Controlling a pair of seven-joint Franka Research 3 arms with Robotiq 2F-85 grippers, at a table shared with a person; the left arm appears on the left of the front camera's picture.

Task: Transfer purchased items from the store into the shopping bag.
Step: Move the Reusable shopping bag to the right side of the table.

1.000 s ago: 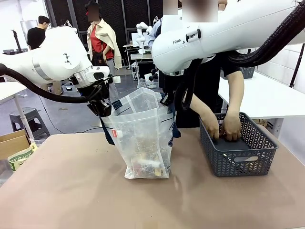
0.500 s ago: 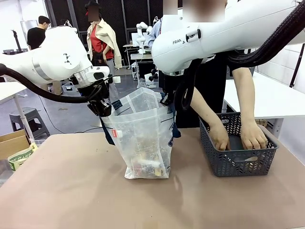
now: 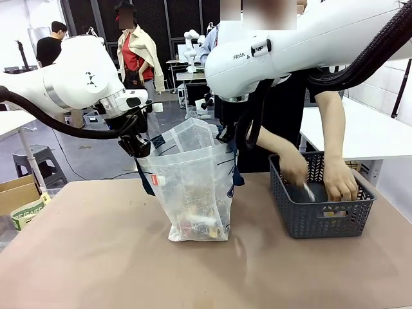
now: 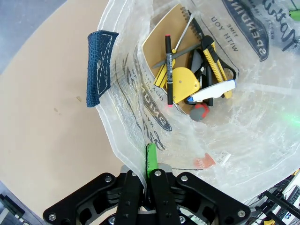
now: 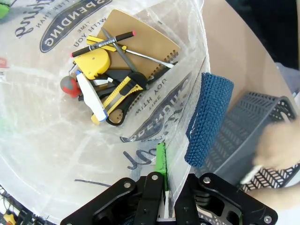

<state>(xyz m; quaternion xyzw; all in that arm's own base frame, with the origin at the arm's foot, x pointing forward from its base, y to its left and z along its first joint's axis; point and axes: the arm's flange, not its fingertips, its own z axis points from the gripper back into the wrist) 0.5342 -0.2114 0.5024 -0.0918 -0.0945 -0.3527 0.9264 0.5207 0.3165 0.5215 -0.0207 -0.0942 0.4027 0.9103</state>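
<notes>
The shopping bag point(image 3: 193, 187) stands open mid-table, stretched between both grippers. My left gripper point(image 3: 138, 147) is shut on its left rim, and the left wrist view shows that gripper point(image 4: 146, 173) pinching the plastic. My right gripper point(image 5: 161, 180) is shut on the opposite rim beside a navy handle point(image 5: 208, 117). At the bag's bottom lie purchased items: a brown notebook point(image 4: 168, 42), a pen point(image 4: 168, 65), a yellow tape measure point(image 4: 185, 84) and a yellow utility knife point(image 5: 117, 96). The person's hand point(image 3: 295, 168) lifts a small white item point(image 3: 309, 191) in the basket.
A dark grey lattice basket point(image 3: 322, 219) sits on the table to the right of the bag, with both of the person's hands inside it. A cardboard box point(image 3: 19, 199) stands off the table's left edge. Bare tabletop point(image 3: 96, 257) lies in front of the bag.
The person's hands shifted inside the basket, and one now rises with a small white item. Both arms and the bag have stayed put.
</notes>
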